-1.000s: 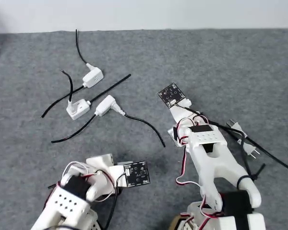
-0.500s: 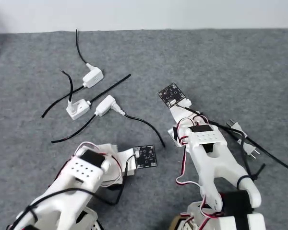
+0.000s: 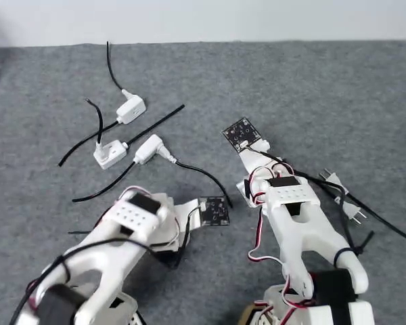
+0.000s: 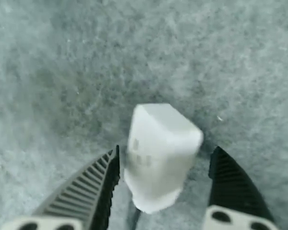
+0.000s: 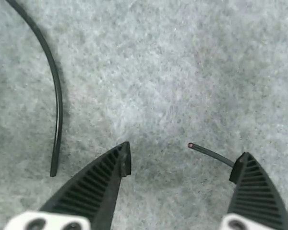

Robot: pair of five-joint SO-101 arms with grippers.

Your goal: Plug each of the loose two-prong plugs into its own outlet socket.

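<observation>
Three corded sockets [image 3: 131, 109] [image 3: 110, 154] [image 3: 147, 149] with plugs in them, two loose two-prong plugs [image 3: 333, 179] [image 3: 352, 212] on bench [image 3: 325, 88].
Left fingers [image 4: 93, 182] spread around white block [image 4: 161, 153], possibly a socket; right fingers [image 5: 91, 191] spread, holding nothing.

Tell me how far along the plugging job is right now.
Done: three plugs are in sockets. Two two-prong plugs lie loose beside the right arm, and three white corded pieces lie apart from them across the mat. In hand: a white block sits inside the left tool, grip unclear; the right tool is open over bare mat. Left: the two loose plugs.
</observation>
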